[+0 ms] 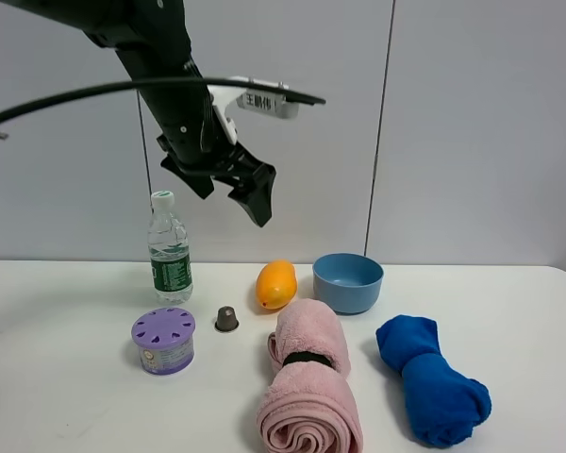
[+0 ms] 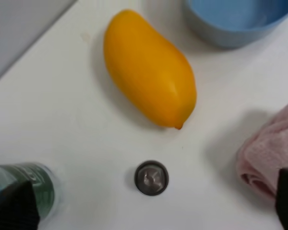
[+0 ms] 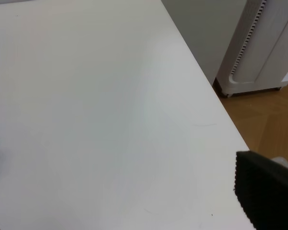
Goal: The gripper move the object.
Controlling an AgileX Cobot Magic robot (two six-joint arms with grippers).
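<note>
Above capsule (image 1: pixel 226 319): open air.
Toward bottle (image 1: pixel 169 250), purple container (image 1: pixel 164 340): narrow gap.
Toward mango (image 1: pixel 275 284), pink towel (image 1: pixel 308 377): narrow gap.
Front of capsule: bare counter (image 1: pixel 57 396).

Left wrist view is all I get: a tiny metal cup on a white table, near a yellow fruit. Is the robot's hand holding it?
Observer: No. In the high view the left hand hangs open, far above the table, clear of the capsule.
Operator: What is the blurry green thing at my picture's edge?
Observer: A water bottle, standing upright with a white cap.
Operator: Anything else near the cup?
Observer: A purple container with a vented lid stands on the table, left of the capsule in the high view and nearer that camera.
</note>
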